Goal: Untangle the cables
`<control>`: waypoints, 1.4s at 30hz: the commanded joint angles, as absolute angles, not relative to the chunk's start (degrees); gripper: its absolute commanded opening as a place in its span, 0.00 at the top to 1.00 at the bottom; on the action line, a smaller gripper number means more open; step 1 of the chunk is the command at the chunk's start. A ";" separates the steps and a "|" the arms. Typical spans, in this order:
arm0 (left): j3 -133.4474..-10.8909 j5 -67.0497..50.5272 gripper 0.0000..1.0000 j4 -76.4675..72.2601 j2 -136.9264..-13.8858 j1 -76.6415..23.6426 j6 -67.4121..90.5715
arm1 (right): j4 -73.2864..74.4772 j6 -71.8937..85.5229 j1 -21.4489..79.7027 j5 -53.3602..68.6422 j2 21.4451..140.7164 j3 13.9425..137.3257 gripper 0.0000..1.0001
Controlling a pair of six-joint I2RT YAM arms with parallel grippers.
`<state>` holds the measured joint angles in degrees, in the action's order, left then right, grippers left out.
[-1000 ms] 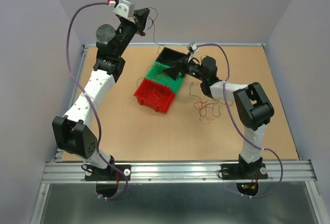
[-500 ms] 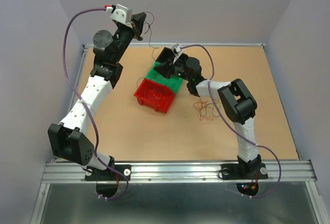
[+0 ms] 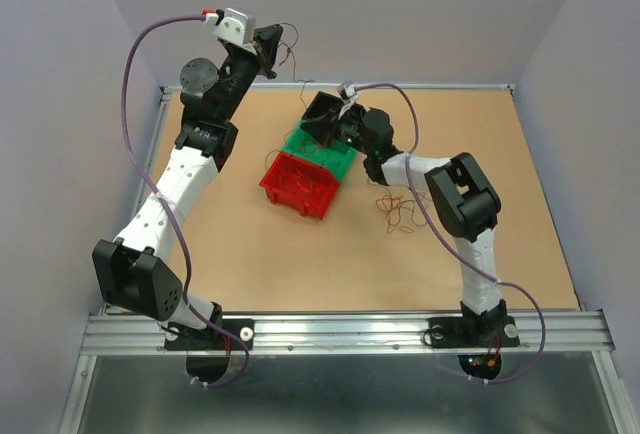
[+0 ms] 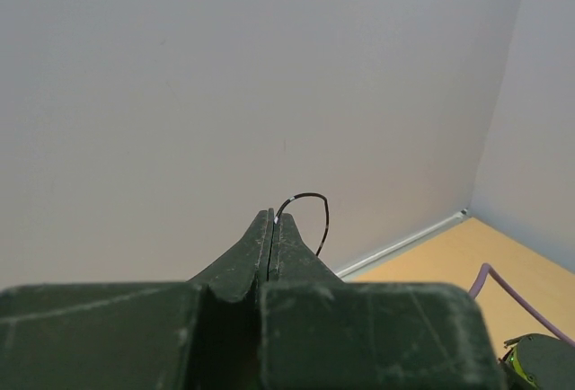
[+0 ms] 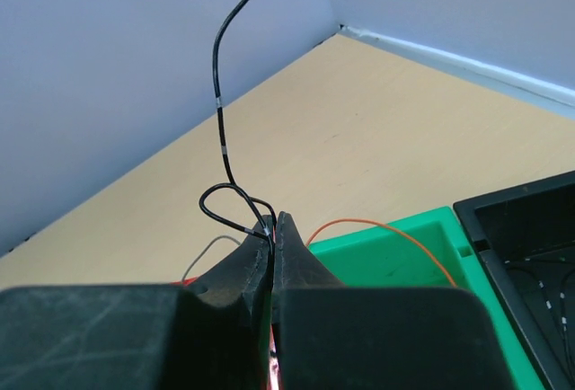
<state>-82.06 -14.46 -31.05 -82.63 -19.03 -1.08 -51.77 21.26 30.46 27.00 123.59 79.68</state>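
black bin, green bin and red bin sit touching in a row on a tan table

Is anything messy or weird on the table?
Yes. Thin red and orange wires lie in a loose curly clump on the table, right of the red bin. A black wire hangs in the air, pinched by the left hand and right hand.

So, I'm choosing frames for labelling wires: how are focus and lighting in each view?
Top external: even, soft light and sharp, but the cables are barely resolved. Left wrist: left gripper soft near the lens, black wire crisp against the wall. Right wrist: right gripper soft, wire sharp, no glare.
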 commanded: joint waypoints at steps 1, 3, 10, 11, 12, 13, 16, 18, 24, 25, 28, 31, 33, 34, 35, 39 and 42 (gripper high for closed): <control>-83.23 -13.10 1.00 -34.89 -81.21 -19.25 -2.20 | -56.69 23.11 30.24 24.61 118.83 84.46 0.99; -83.76 -12.22 1.00 -34.45 -82.52 -19.25 -2.63 | -56.60 26.27 29.62 25.74 118.04 84.55 0.99; -86.13 -10.11 1.00 -33.66 -88.15 -19.25 -4.83 | -54.23 29.80 27.25 25.49 115.84 83.76 0.99; -86.39 -10.19 1.00 -33.66 -89.02 -19.25 -4.83 | -54.14 29.79 26.99 24.79 115.67 83.59 1.00; -86.74 -10.28 1.00 -33.66 -91.03 -19.25 -5.18 | -53.79 29.19 25.94 23.74 115.66 83.67 0.99; -87.01 -10.54 1.00 -33.58 -91.92 -19.16 -5.79 | -53.44 29.53 25.23 23.64 115.93 83.93 1.00; -88.68 -12.04 1.00 -33.66 -96.14 -19.16 -6.94 | -53.17 31.11 22.16 24.87 118.03 86.21 0.99; -92.09 -12.92 1.00 -33.49 -100.09 -19.16 -7.82 | -52.30 31.64 20.22 25.31 120.75 89.37 0.99; -99.31 -14.50 1.00 -33.14 -112.12 -19.16 -8.88 | -44.66 28.40 18.19 23.39 128.65 99.12 1.00; -101.32 -15.29 1.00 -32.53 -113.71 -19.16 -8.35 | -43.52 27.61 18.19 23.03 129.72 100.36 0.99; -105.71 -16.43 1.00 -31.47 -120.22 -19.16 -8.09 | -38.42 24.27 18.19 21.88 134.20 104.93 1.00; -109.76 -18.53 1.00 -28.93 -126.72 -19.16 -7.65 | -35.34 22.77 18.28 23.37 137.45 106.00 0.99; -113.98 -19.77 1.00 -24.89 -130.93 -19.25 -6.25 | -34.63 22.24 18.54 24.60 137.81 104.77 0.99; -116.08 -21.69 1.00 -22.09 -132.09 -19.25 -5.81 | -34.11 21.54 18.81 24.61 137.90 103.90 0.99; -116.80 -22.84 1.00 -20.76 -133.14 -19.34 -5.63 | -33.23 20.58 19.16 24.61 137.81 103.02 0.99; -116.37 -23.82 1.00 -14.95 -135.26 -20.65 -8.34 | -21.48 12.07 21.88 21.10 138.16 103.62 0.99; -112.95 -23.21 1.00 -12.83 -133.52 -21.80 -11.16 | -18.02 10.90 22.32 20.57 138.08 103.10 0.99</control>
<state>-113.56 -21.06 -15.14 -138.06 -19.84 -8.08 -24.10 16.16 20.49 21.80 139.22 103.02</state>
